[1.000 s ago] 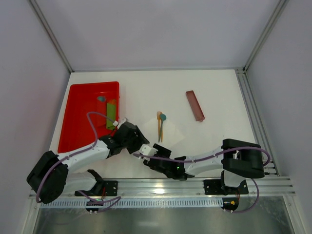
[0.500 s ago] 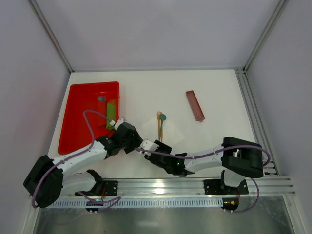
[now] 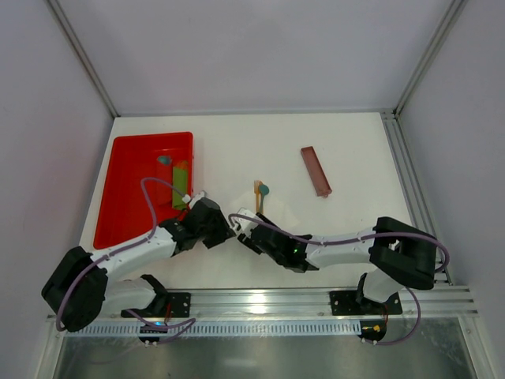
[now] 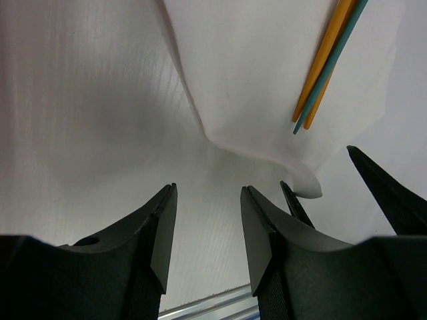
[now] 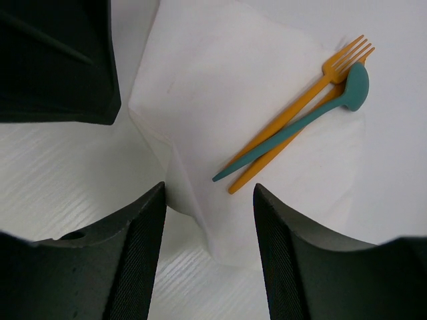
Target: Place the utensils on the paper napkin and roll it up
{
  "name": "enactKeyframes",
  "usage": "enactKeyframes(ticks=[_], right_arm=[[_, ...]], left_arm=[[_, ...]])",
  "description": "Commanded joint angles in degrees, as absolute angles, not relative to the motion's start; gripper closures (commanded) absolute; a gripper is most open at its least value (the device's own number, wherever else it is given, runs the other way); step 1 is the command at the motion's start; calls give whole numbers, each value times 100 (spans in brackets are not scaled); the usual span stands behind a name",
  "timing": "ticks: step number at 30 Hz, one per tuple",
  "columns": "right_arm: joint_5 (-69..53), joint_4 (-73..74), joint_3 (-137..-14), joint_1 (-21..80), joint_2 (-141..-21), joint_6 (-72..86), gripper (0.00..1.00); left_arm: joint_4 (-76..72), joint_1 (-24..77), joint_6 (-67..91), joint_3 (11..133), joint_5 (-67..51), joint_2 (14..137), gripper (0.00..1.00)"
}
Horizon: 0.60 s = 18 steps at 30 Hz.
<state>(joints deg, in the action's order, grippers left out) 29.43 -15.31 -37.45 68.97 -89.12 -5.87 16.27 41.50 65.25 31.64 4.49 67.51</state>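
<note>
On creased paper napkin [image 5: 220, 87], orange-teal utensils [image 5: 287, 132] bunched, left tool [image 4: 208, 190], right tool [image 5: 208, 190] both parted

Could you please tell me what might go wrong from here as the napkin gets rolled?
The left gripper and right gripper, both open, crowd the same near edge of the paper napkin, so they might collide or crumple it. The utensils lie loose toward its far edge and could slide off during rolling.
</note>
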Motion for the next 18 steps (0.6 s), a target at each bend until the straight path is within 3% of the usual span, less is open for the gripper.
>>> enactKeyframes(ticks=[1,5,12,16,18], right_arm=[[2313,-1898,-3666,6733,-8605,-370,44],[1715,-1960,-3525,6504,-8552,-176,44],[1099,-2056,-3472,6223,-8569,-53,53],[976,-2083,-3515,6109,-8561,-88,78],[958,-2057,-3559,6056,-8578,-105,85]], left_arm=[[1275,4148,6407,3191,247,6855,53],[1169,4148,6407,3173,202,6952,54],[1072,4148,6434,3208,132,7172,54],[1081,4157,6390,3243,149,7198,54],[1081,4157,6372,3269,141,7198,54]])
